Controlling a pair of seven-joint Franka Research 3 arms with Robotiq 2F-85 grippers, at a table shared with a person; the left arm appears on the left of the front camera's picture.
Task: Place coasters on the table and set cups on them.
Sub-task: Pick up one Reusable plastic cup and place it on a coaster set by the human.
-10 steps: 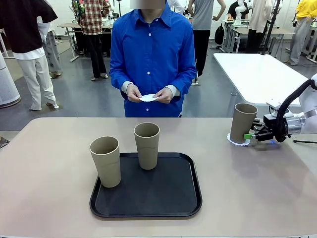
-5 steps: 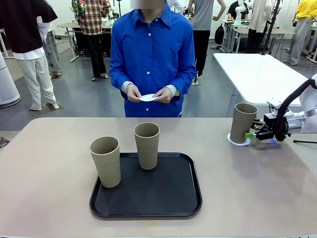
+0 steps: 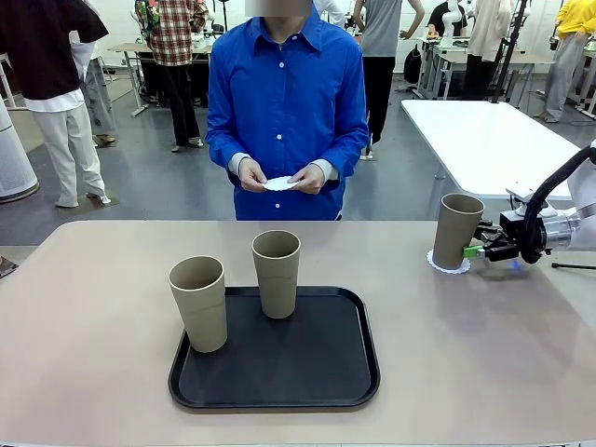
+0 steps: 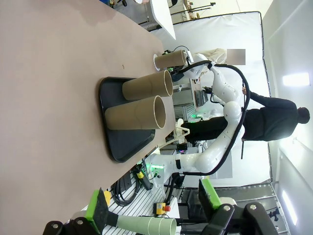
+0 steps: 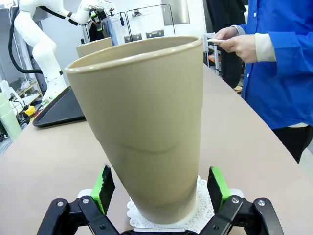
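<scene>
On the table [image 3: 93, 307], at the right, one cup [image 3: 459, 231] stands upright on a white lacy coaster [image 3: 449, 263]. My right gripper [image 3: 477, 250] is open at that cup's base. In the right wrist view the green pads [image 5: 218, 185] flank the cup [image 5: 146, 122] with small gaps, and the coaster [image 5: 203, 205] shows beneath it. A second cup [image 3: 277, 273] stands on the black tray [image 3: 279, 372], and a third cup [image 3: 198, 303] stands at the tray's left edge. The person holds another coaster [image 3: 277, 183] in both hands. My left gripper [image 4: 154, 208] is open and empty, far from the tray cups [image 4: 146, 87].
The person in a blue shirt [image 3: 284, 102] stands at the table's far side. A white table [image 3: 484, 140] is behind on the right. Bare tabletop lies left and right of the tray.
My right gripper has drawn back slightly to the right from the cup on the coaster. The cups and the person's hands have not moved.
</scene>
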